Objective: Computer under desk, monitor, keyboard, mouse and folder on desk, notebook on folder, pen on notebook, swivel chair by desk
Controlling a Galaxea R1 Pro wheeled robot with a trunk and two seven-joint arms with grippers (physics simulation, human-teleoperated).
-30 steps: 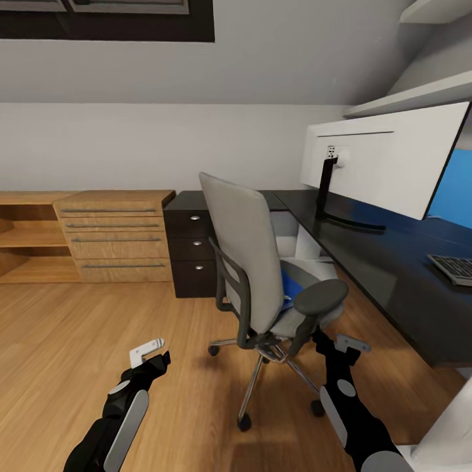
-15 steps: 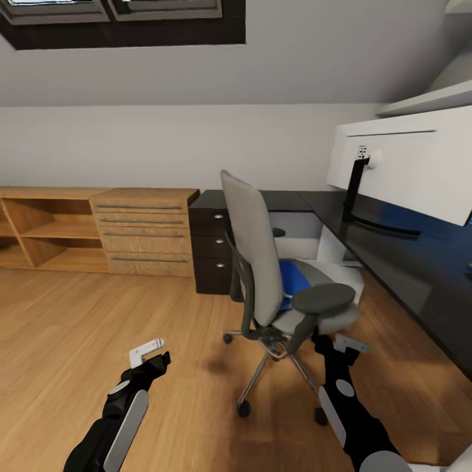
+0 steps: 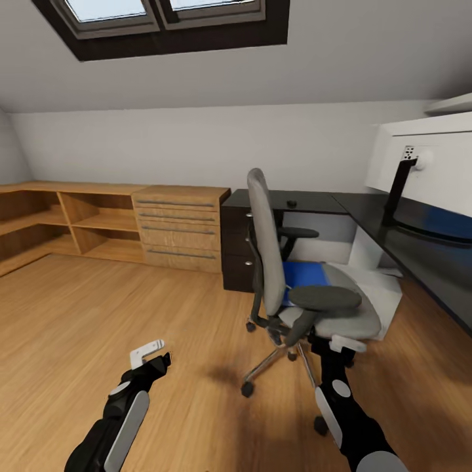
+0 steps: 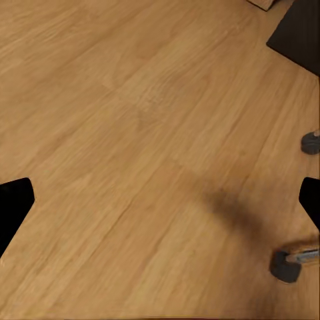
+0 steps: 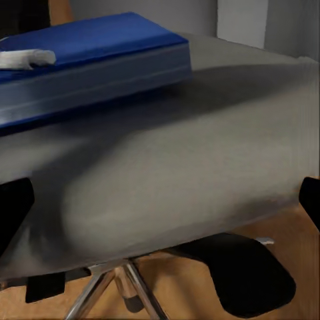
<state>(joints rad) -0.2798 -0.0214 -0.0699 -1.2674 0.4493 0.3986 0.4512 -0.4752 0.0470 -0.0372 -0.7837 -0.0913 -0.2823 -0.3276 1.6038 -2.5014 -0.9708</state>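
Note:
The grey swivel chair [image 3: 269,252] stands on the wood floor in front of the black desk [image 3: 429,252], its side toward me. The blue folder [image 3: 305,274] lies flat on its seat [image 5: 200,153]; in the right wrist view the folder [image 5: 87,57] carries a small white object near one end. The monitor [image 3: 432,164] stands on the desk at the right, white back facing me. My right gripper [image 3: 345,343] is open, just below the near armrest [image 3: 324,298]. My left gripper [image 3: 148,353] hangs open over bare floor, with chair castors [image 4: 287,264] nearby.
A dark drawer unit [image 3: 237,252] sits under the desk's far wing, where a small dark object [image 3: 292,204] lies on top. A wooden dresser [image 3: 180,226] and open shelves [image 3: 92,223] line the back wall. A pale box [image 3: 388,295] stands under the desk. Skylight [image 3: 164,13] overhead.
The whole view has swung left: the skylight and shelves have come in, and the keyboard has left the picture. Both arms hold the same pose in the picture.

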